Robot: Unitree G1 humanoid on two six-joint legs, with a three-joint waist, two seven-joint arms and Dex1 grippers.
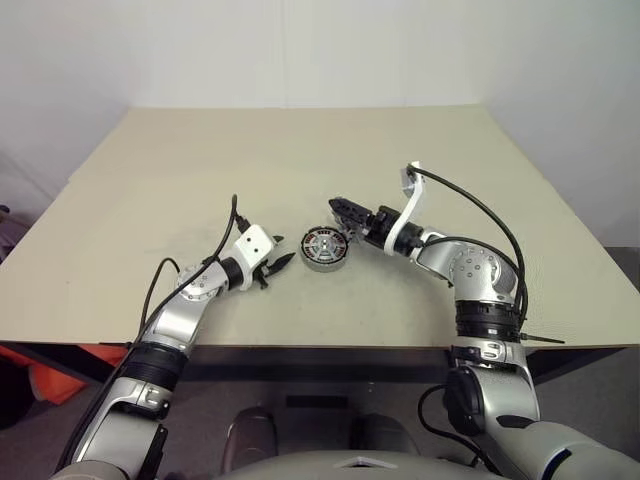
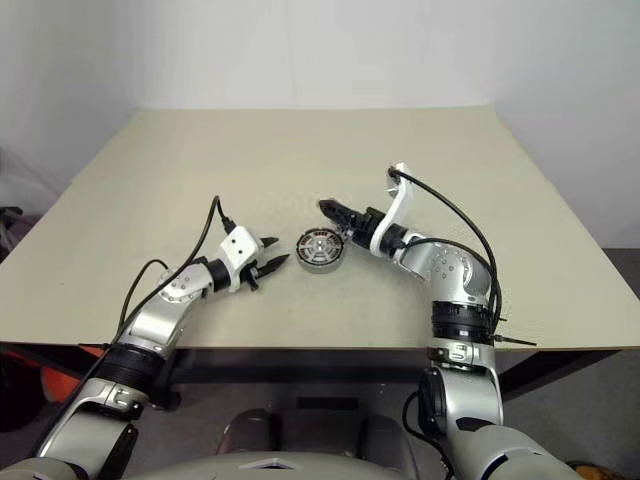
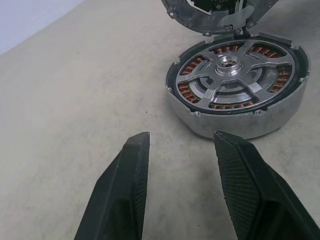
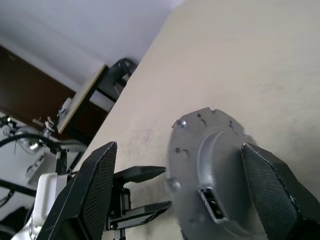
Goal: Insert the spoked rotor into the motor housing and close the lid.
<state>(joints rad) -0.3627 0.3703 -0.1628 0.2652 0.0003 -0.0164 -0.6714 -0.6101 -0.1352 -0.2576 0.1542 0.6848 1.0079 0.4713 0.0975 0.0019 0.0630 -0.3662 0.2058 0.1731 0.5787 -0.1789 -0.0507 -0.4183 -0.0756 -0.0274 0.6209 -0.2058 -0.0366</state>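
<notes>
Nearest, in the left wrist view: the left gripper's [image 1: 279, 269] two black fingers [image 3: 131, 175], spread partway with only bare table [image 1: 300, 150] between them. Holding nothing, tips low over the surface, aimed at the motor housing [image 1: 323, 248] just to their right.

Beyond those tips, lying flat near the table's middle: the motor housing, between the two grippers. Seen from the head as a small grey disc with dark marks. Seen from the left wrist in detail: copper-orange windings in the gaps, and the spoked rotor [image 3: 220, 88] already seated inside, shiny spokes running out from a central hub, rim sitting inside the housing's wall.

Just past the housing's far-right edge, raised off the table: the right gripper [image 1: 342, 212], pointing left. The lid [image 4: 210, 170] is between its widely spread fingers, not gripped, tilted on edge. Hard to make out from the head. From the right wrist: a matte grey face with small rim holes, notches and a raised centre, one finger overlapping its rim, the other finger clear of it. From the left wrist: the lid's edge hanging above the housing's far side, not yet on it.
</notes>
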